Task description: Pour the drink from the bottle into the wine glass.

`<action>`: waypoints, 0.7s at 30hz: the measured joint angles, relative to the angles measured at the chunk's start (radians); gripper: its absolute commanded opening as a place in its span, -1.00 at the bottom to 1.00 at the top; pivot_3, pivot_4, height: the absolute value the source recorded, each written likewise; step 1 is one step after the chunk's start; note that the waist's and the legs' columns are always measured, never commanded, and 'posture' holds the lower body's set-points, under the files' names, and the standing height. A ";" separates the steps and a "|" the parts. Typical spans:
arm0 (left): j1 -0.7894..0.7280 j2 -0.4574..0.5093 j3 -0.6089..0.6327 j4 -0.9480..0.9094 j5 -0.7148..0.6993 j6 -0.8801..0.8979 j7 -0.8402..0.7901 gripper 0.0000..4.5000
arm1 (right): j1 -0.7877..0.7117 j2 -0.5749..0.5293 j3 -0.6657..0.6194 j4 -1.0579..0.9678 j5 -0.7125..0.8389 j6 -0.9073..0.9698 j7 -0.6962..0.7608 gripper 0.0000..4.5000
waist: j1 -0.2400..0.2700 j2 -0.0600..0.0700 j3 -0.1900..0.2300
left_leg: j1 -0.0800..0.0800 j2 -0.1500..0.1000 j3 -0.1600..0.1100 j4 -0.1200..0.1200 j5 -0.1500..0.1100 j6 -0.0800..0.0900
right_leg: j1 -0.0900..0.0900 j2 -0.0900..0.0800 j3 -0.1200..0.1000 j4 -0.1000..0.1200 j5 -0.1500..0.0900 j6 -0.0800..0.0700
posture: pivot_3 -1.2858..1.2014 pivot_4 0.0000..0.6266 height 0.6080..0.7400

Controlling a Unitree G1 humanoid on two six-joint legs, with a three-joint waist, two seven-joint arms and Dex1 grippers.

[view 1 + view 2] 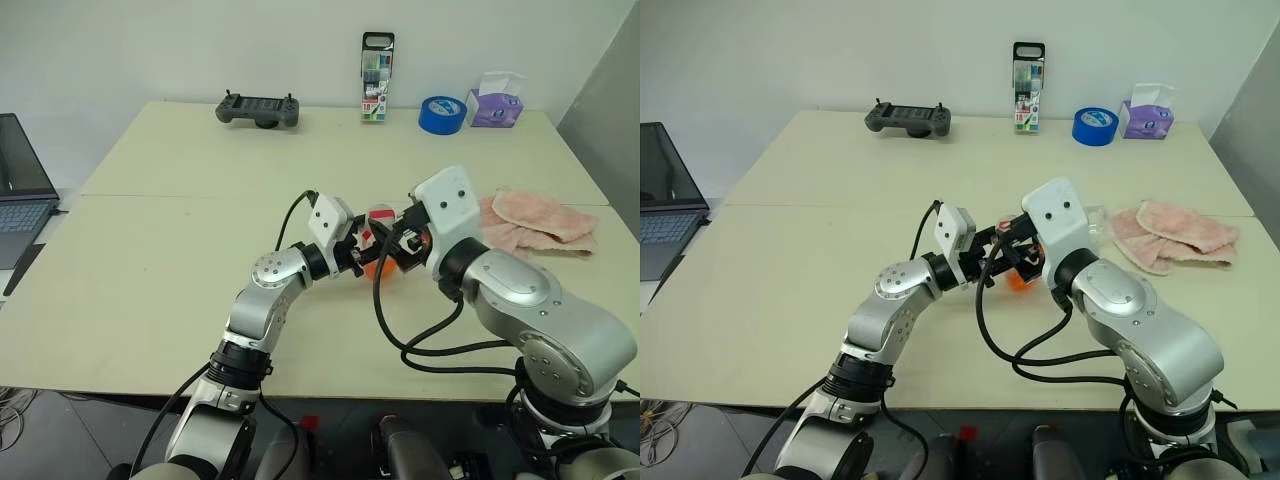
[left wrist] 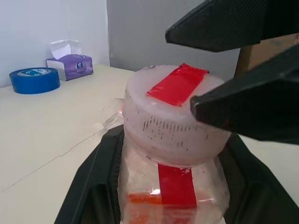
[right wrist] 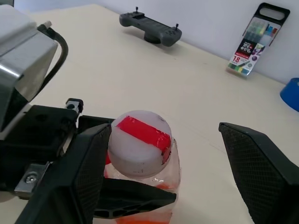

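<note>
the bottle [image 3: 142, 161] is held clamped above the table [image 1: 180, 240] by the left gripper [image 2: 163, 186]. the right gripper [image 3: 159, 172] is spread wide around its cap [image 3: 139, 142], apparently not touching.

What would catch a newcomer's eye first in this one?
The two grippers meeting over the middle of the table: the left gripper is shut on the bottle of orange-red drink, and the right gripper stands open around its white, red-taped cap. A pink cloth lies crumpled to their right.
</note>
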 measured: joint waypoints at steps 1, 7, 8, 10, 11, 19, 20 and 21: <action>-0.001 -0.001 0.000 0.002 0.000 -0.001 0.000 -0.04 | 0.000 0.008 0.009 0.012 -0.008 0.000 0.000 0.74 | 0.000 0.000 0.000 | 0.000 0.000 0.000 0.000 0.000 0.000 | 0.000 0.000 0.000 0.000 0.000 0.000 | 0.03 -0.52 1.00; -0.003 -0.003 0.000 0.002 0.001 -0.015 0.001 -0.04 | 0.000 0.062 0.016 0.059 -0.051 -0.003 -0.020 0.74 | -0.001 0.000 0.000 | 0.000 0.000 0.000 0.000 0.000 0.000 | 0.000 0.000 0.000 0.000 0.000 0.000 | 0.03 -0.52 1.00; -0.003 -0.002 0.000 0.002 0.001 -0.016 0.001 -0.04 | 0.000 0.076 0.014 0.065 -0.057 -0.003 -0.024 0.74 | -0.001 0.000 0.000 | 0.000 0.000 0.000 0.000 0.000 0.000 | 0.000 0.000 0.000 0.000 0.000 0.000 | 0.03 -0.52 1.00; -0.003 -0.001 0.000 0.002 0.001 -0.017 0.002 -0.04 | 0.000 0.100 0.007 0.072 -0.063 -0.003 -0.029 0.66 | -0.001 0.000 0.000 | 0.000 0.000 0.000 0.000 0.000 0.000 | 0.000 0.000 0.000 0.000 0.000 0.000 | 0.03 -0.52 1.00; -0.003 0.001 0.000 0.002 0.001 -0.017 0.002 -0.04 | 0.000 0.109 0.003 0.076 -0.067 -0.003 -0.030 0.57 | -0.001 0.000 0.000 | 0.000 0.000 0.000 0.000 0.000 0.000 | 0.000 0.000 0.000 0.000 0.000 0.000 | 0.03 -0.52 1.00; -0.017 0.008 0.001 0.006 0.005 -0.017 0.009 -0.04 | -0.016 0.119 0.019 0.079 -0.072 -0.003 -0.022 -0.17 | -0.002 0.000 0.000 | 0.000 0.000 0.000 0.000 0.000 0.000 | 0.000 0.000 0.000 0.000 0.000 0.000 | 0.03 -0.52 1.00; -0.019 0.007 0.001 0.006 0.005 -0.017 0.012 -0.04 | -0.022 0.111 0.020 0.081 -0.072 -0.004 -0.016 -0.17 | -0.002 0.000 0.000 | 0.000 0.000 0.000 0.000 0.000 0.000 | 0.000 0.000 0.000 0.000 0.000 0.000 | 0.03 -0.52 1.00; -0.021 0.005 0.001 0.006 0.005 -0.017 0.016 -0.04 | -0.027 0.098 0.020 0.086 -0.072 -0.009 -0.002 -0.17 | -0.002 0.000 0.000 | 0.000 0.000 0.000 0.000 0.000 0.000 | 0.000 0.000 0.000 0.000 0.000 0.000 | 0.03 -0.52 1.00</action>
